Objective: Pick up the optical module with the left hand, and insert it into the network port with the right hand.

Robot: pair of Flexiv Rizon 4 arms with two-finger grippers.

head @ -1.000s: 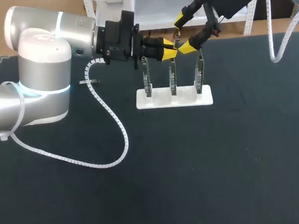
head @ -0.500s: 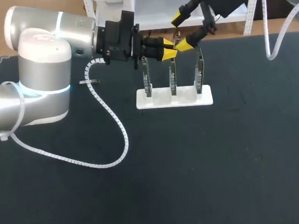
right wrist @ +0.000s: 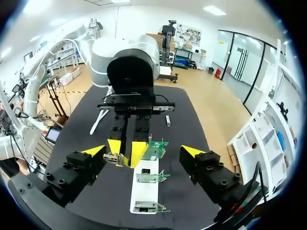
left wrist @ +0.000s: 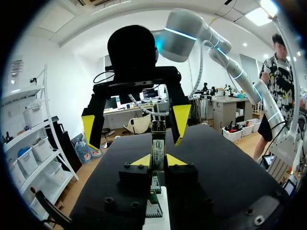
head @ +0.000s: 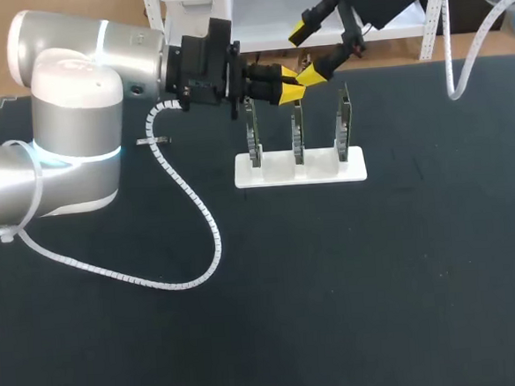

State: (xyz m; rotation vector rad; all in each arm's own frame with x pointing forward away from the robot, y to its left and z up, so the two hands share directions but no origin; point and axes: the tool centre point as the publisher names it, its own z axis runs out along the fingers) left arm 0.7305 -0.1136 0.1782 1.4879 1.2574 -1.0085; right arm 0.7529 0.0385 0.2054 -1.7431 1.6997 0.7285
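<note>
The left tool [head: 291, 82] is clamped on the small metal optical module [left wrist: 158, 143], held over the far part of the black desk [head: 352, 275]. The right tool [head: 306, 55] gapes wide and empty, one finger on each side of the module. An off-centre grab, or an early release, would likely twist or drop it. There are one module, three upright green circuit boards [head: 297, 130], one white holder [head: 300, 168] and two tools.

Silver left arm [head: 66, 109] ends in yellow-tipped left tool [head: 293, 83].

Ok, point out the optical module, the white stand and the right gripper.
optical module [left wrist: 158, 143], left wrist view, its labelled face.
white stand [head: 278, 176], head view, bare front of base.
right gripper [head: 305, 55], head view, midway between its yellow tips.
</note>
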